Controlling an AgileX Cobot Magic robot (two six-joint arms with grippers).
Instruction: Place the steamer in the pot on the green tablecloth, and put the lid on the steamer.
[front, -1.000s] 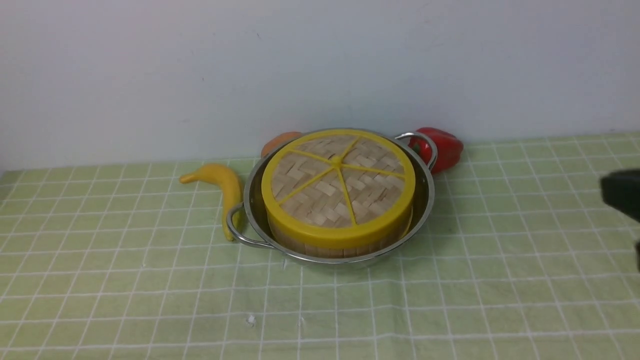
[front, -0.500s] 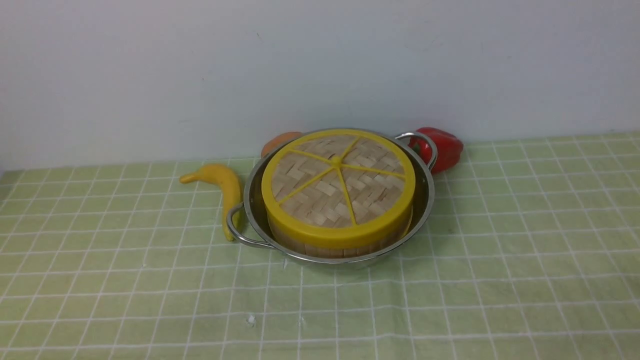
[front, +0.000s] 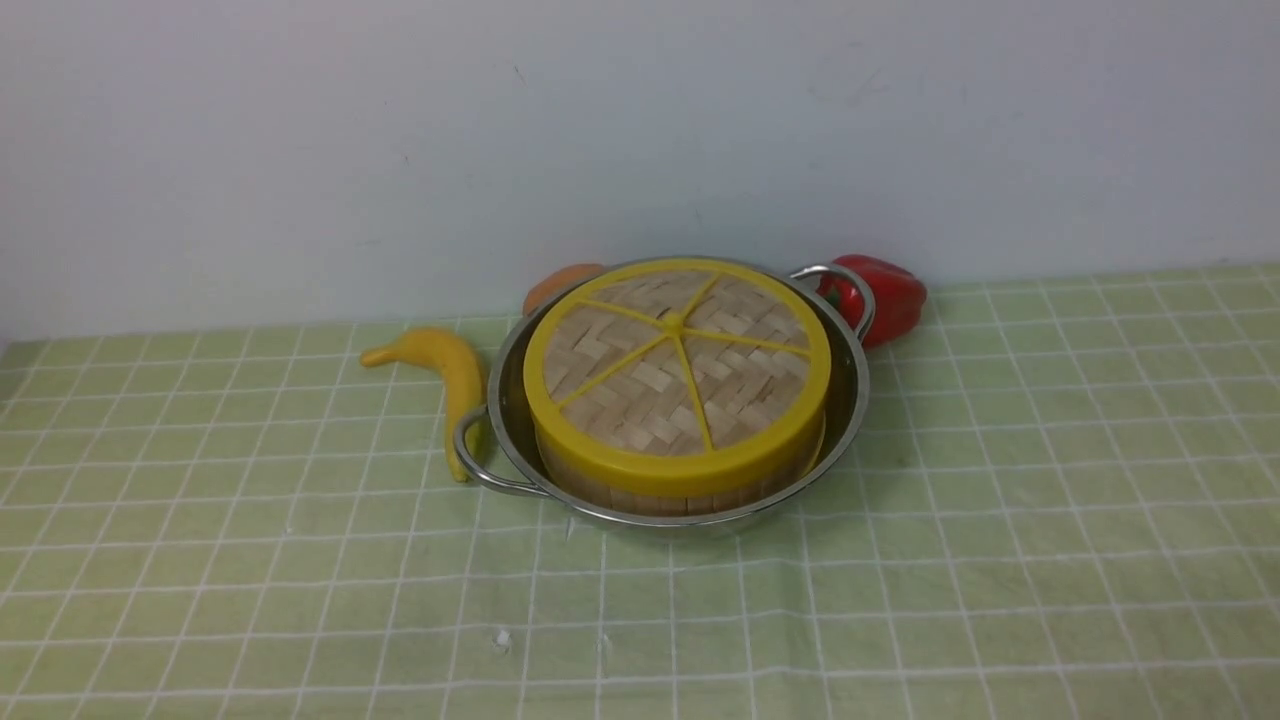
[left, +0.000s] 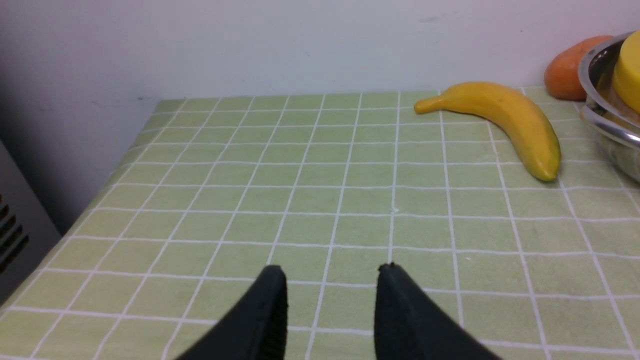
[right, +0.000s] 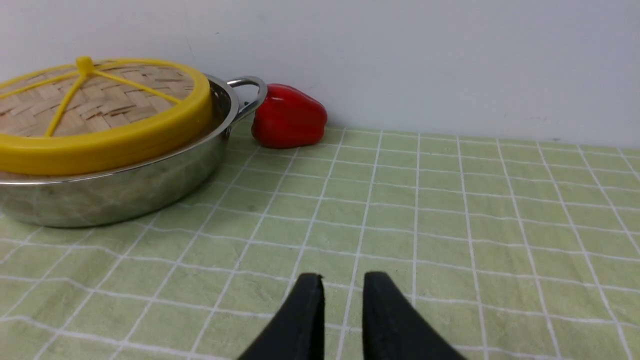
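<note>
The shiny pot (front: 851, 400) stands on the green tablecloth (front: 1000, 560) near the back wall. The steamer sits inside it, only its bamboo side wall (front: 640, 497) showing. The lid (front: 676, 365) lies flat on top of the steamer and hides its contents. Neither gripper shows in the front view. In the left wrist view my left gripper (left: 331, 270) is open and empty over bare cloth, with the pot (left: 607, 125) far off. In the right wrist view my right gripper (right: 342, 277) is empty, its jaws a narrow gap apart, well away from the pot (right: 125, 190) and lid (right: 95, 110).
A yellow banana (front: 455, 375) lies against the pot's left handle. A red pepper (front: 890, 290) sits behind the right handle and an orange fruit (front: 560, 283) behind the pot. The wall is close behind. The cloth's left edge drops off beside a grey panel (left: 15, 235).
One second ago a dark part of my right arm showed at the front view's right edge; it has drawn back out of that view. Pot, steamer and lid have not moved.
</note>
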